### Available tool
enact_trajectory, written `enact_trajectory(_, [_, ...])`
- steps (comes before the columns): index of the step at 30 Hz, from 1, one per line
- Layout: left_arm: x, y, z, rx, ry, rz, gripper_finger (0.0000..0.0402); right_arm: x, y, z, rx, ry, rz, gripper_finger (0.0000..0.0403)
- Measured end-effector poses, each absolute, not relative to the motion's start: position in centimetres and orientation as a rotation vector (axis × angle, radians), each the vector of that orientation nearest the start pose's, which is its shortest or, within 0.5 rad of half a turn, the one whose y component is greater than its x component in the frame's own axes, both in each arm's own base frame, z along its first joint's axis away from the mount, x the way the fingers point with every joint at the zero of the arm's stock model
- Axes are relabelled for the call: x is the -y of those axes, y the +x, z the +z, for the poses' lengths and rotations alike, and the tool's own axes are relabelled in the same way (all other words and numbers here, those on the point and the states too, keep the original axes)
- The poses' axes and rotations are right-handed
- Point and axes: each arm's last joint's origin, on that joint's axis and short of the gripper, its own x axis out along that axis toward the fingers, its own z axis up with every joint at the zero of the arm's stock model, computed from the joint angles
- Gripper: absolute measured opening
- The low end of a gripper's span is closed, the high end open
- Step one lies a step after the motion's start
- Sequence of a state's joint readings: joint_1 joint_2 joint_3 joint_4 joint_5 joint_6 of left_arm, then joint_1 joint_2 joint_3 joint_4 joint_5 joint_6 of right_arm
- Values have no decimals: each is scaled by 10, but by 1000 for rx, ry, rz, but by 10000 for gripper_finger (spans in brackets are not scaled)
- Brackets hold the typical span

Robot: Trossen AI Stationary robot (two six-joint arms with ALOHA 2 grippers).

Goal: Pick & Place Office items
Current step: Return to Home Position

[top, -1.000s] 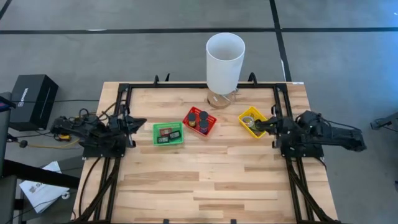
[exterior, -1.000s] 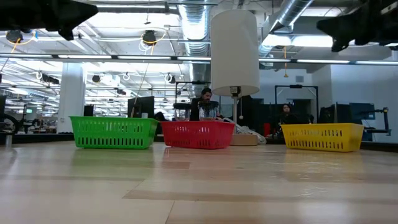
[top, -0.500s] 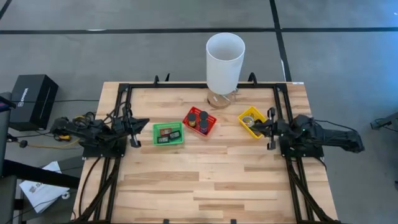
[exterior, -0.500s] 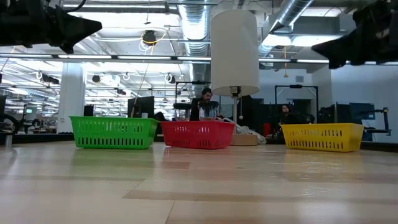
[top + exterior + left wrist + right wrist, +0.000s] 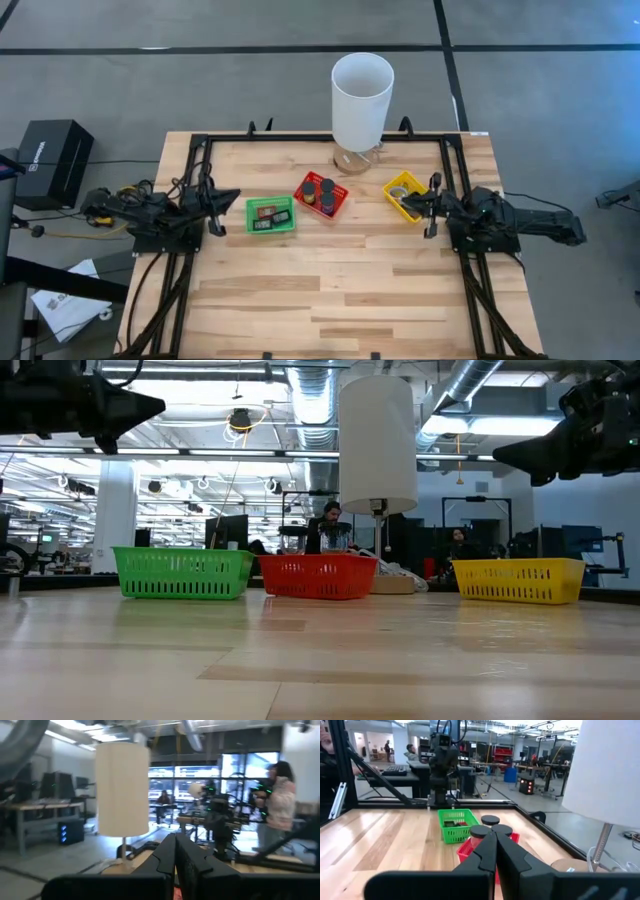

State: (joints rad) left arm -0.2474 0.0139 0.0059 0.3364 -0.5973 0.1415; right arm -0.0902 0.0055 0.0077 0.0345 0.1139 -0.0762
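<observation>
Left gripper and right gripper hang clenched and empty; black-lidded jars in the red basket look light, rigid, best pinched by the sides.

The left arm and the right arm lay folded low at opposite sides, pointing inward. The left hand and the right hand each had its fingers pressed together.

The right gripper sits slightly farther forward over the yellow basket and lower than before; the left gripper is slightly lower
</observation>
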Motion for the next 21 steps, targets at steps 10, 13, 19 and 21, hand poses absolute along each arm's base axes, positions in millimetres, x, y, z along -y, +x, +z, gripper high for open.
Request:
enact_trajectory(10, [4,95,189,200,-24,487,1,12,97,169,31,-77,-221,0])
enact_trajectory(13, [5,99,185,157,-1,485,1,12,97,169,30,-77,-221,0])
enact_trajectory(19, [7,104,180,79,136,460,1,12,97,169,30,-77,-221,0])
enact_trajectory(21, [8,104,181,75,198,425,1,12,97,169,29,-77,-221,0])
